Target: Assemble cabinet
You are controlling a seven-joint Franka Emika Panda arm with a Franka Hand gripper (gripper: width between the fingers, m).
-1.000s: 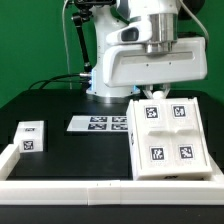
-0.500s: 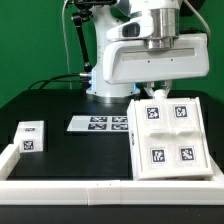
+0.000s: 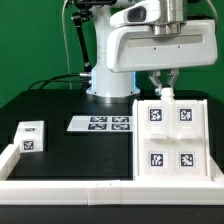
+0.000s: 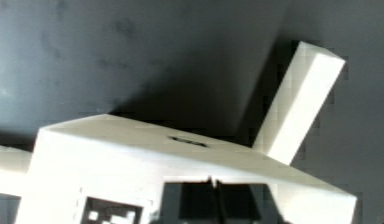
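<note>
The cabinet [image 3: 170, 135], a large white box with four tags on its front face, stands at the exterior view's right, squared to the table edge. My gripper [image 3: 165, 90] hangs over its far edge, and the fingertips meet right at that edge. The jaws look shut with nothing between them. In the wrist view the cabinet [image 4: 118, 150] fills the lower part. My gripper [image 4: 212, 192] shows as two dark fingers pressed together in front of it. A long white bar [image 4: 304, 95] slants away beyond the cabinet.
A small tagged white block [image 3: 30, 137] sits at the exterior view's left. The marker board [image 3: 100, 123] lies flat mid-table. A low white border wall [image 3: 60, 190] runs along the front and left. The arm's base [image 3: 105, 85] stands behind.
The cabinet has turned from slightly skewed to square. The arm has risen and moved towards the exterior view's right.
</note>
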